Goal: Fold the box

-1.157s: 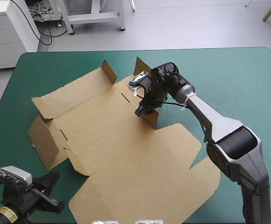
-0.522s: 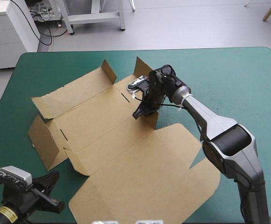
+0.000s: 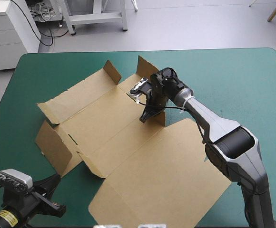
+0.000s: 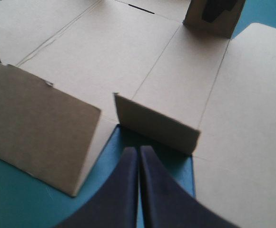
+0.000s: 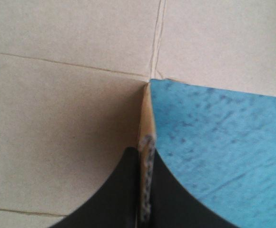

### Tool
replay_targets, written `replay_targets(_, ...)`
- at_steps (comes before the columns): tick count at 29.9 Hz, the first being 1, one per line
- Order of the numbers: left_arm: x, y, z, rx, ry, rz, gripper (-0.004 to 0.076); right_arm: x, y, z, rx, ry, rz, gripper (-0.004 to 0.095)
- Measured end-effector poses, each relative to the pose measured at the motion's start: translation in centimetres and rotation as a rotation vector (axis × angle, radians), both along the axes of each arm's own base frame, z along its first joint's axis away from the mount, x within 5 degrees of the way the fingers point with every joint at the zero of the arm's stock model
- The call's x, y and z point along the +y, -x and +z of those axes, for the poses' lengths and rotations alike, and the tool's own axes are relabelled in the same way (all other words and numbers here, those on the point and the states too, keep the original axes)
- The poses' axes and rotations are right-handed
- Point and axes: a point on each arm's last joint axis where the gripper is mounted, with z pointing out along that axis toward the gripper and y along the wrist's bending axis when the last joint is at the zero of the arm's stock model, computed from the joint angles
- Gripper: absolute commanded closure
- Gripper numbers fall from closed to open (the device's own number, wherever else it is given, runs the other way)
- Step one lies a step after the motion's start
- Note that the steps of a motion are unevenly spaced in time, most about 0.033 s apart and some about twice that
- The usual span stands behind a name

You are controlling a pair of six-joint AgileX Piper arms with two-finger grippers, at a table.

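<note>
**We see the right hand pinching one upright flap of the flat, cut brown cardboard box. The likely trouble is a dragged sheet or a lost grip.**

From above, the box lies mostly flat across the left and middle of the teal-green covered worktop, reaching its near edge. We judge that a sideways pull on the flap would slide the whole sheet rather than bend its crease. From the left wrist, the left hand has its black fingers pressed together on nothing. It sits just short of a small standing flap at the box's near edge, so nothing pins the board down. From the right wrist, that hand's fingers clamp only the flap's thin edge, right beside the bare worktop. We think the board could slip free, crumple or tear there.
</note>
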Motion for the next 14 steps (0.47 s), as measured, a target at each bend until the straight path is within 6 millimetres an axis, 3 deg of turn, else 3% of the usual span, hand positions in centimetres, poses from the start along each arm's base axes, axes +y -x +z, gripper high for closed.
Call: replay_targets(14,0.0,0.0,0.0,0.0,0.0,0.0,0.0731,-0.12,-0.36,0.68,-0.095,0.117,0.464,0.0928)
